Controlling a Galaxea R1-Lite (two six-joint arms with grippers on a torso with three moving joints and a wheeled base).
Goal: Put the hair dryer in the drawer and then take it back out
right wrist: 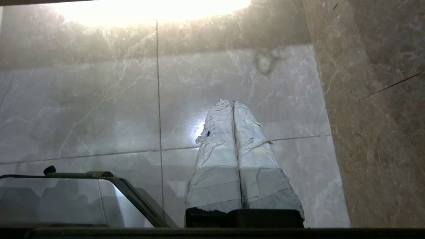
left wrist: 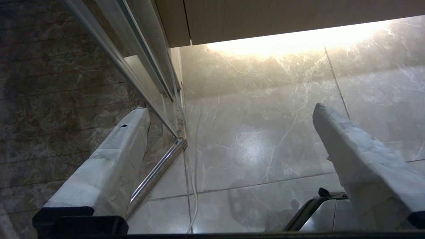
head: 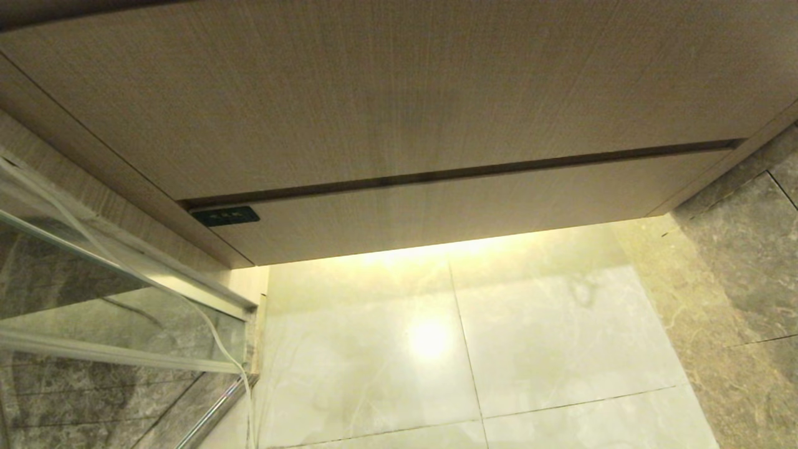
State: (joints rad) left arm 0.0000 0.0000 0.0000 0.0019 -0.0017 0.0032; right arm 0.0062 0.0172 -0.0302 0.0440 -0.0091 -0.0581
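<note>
Closed drawer [head: 461, 215] runs lengthwise across the cabinet front; left gripper [left wrist: 229, 111] jaws apart, right gripper [right wrist: 233, 103] jaws together over floor tiles [right wrist: 99, 109]

Light source: we see a warm yellow glow spilling from under the drawer [head: 449, 218] onto the floor tiles [head: 548, 324].
Glare: we note a round bright spot on the glossy tiles in the head view, and the glow burns out to white along one edge of both wrist views.
Shadows: we find the wood-grain panel [head: 374, 93] dim and even; the stone wall [head: 742, 268] darkens away from the glow.
Reflections: the glass door [head: 93, 280] shows us pale streaks.
Sharpness: the pictures look soft and hazy to us, and the wrapped right pincer [right wrist: 233, 103] is slightly washed out.
</note>
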